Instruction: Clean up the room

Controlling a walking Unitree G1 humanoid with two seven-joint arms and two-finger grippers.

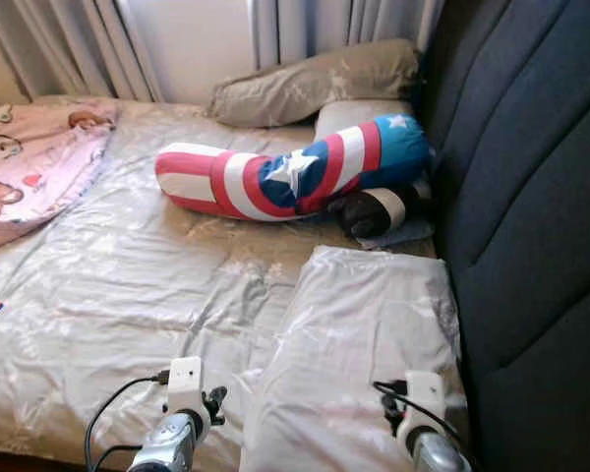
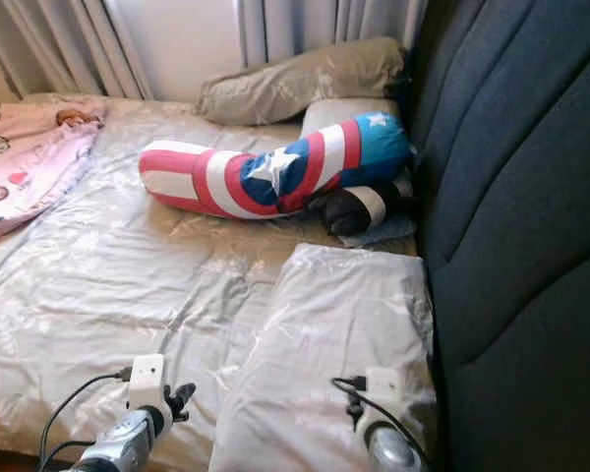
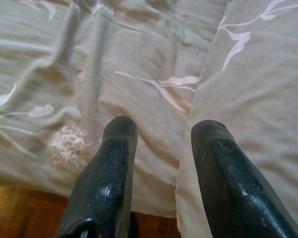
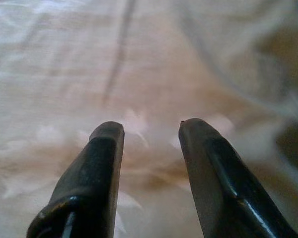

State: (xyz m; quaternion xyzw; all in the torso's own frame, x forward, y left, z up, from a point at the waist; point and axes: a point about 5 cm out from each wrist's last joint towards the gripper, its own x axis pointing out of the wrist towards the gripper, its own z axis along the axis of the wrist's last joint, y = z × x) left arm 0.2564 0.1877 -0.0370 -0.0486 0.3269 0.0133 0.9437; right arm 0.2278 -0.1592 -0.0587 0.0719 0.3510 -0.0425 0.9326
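Nearest, left gripper [image 3: 159,136] fingers apart, empty, over bed sheet [image 1: 128,295] edge; right gripper [image 4: 146,131] likewise spread, holding nothing, above grey pillow [image 1: 364,334]; further back, striped star bolster [image 1: 285,177] lying across bed by dark headboard [image 1: 531,197]

A wide bed [image 1: 128,295] covered in a creased beige sheet with a pale leaf print takes up most of the frame. A flat beige pillow [image 1: 359,344] in matching fabric lies at lower right, against the dark blue padded headboard [image 1: 531,216]. A long red, white and blue striped bolster with a white star [image 1: 285,177] lies across the upper middle. Just beside its right end sits a small black and cream cushion [image 1: 374,209]. Another beige pillow [image 1: 315,84] rests at the top, near the grey curtains [image 1: 305,25]. A pink cartoon-print blanket [image 1: 29,162] lies at upper left.
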